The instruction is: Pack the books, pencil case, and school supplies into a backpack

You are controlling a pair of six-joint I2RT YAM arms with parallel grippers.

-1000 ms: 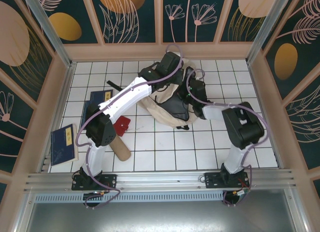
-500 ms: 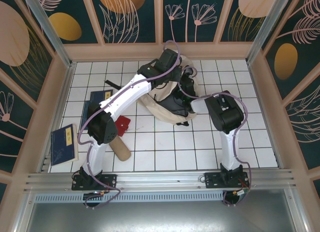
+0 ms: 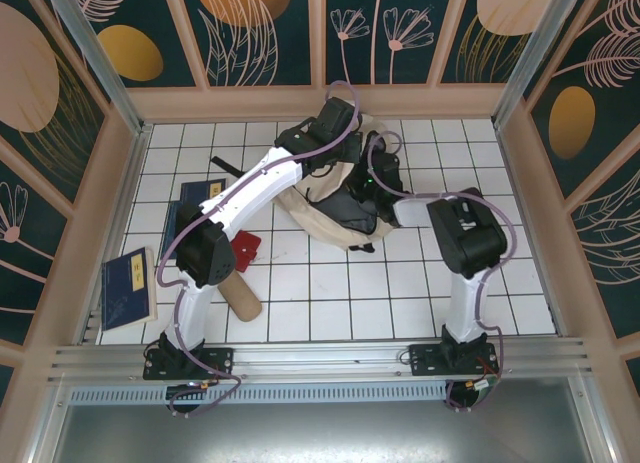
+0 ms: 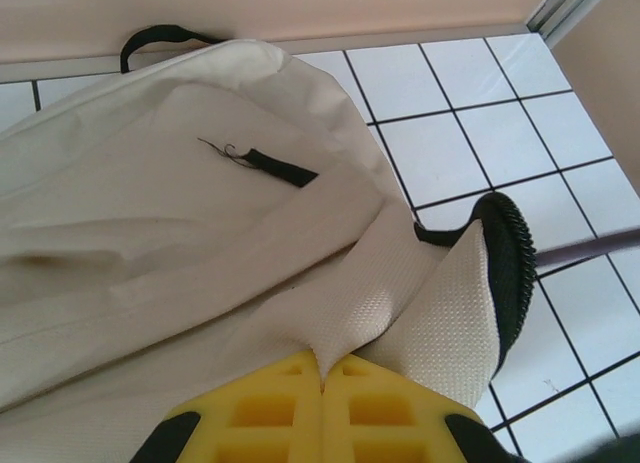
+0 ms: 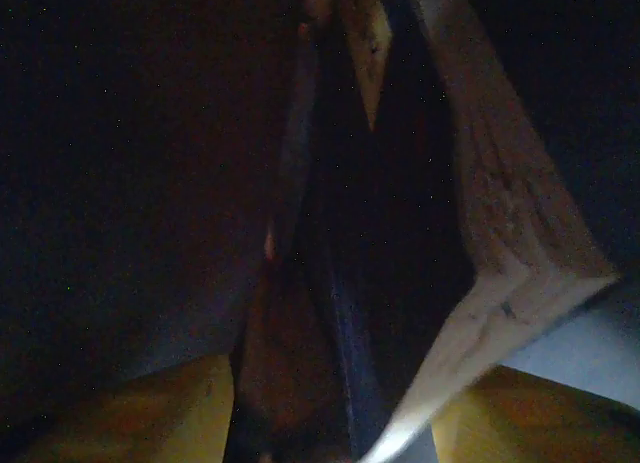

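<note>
The backpack lay slumped mid-table toward the far wall. Its mouth was held up by the left gripper, whose yellow fingers were pinched fully together on a fold of the cream fabric, beside a black-edged flap.

Inside the dark bag only dark lining and cream fabric showed between the fingers of the right gripper. The jaws stood well apart, and whether either pad pressed the lining couldn't be told in the gloom.

Step in hand, as judged: opening up the main compartment. To do it well, the left arm prob. should hold the opening high & taut so no fabric folds over the right gripper. The right would spread the compartment wide, then back straight out w/o catching lining or zipper. Risk: the lining folds in, or rides out w/ the fingers.

Waiting on the tiles left of the bag:
- the school supplies, a red square near the left arm's elbow
- the pencil case, nearer the bases
- a book by the left wall
- another book, partly under the left arm
</note>
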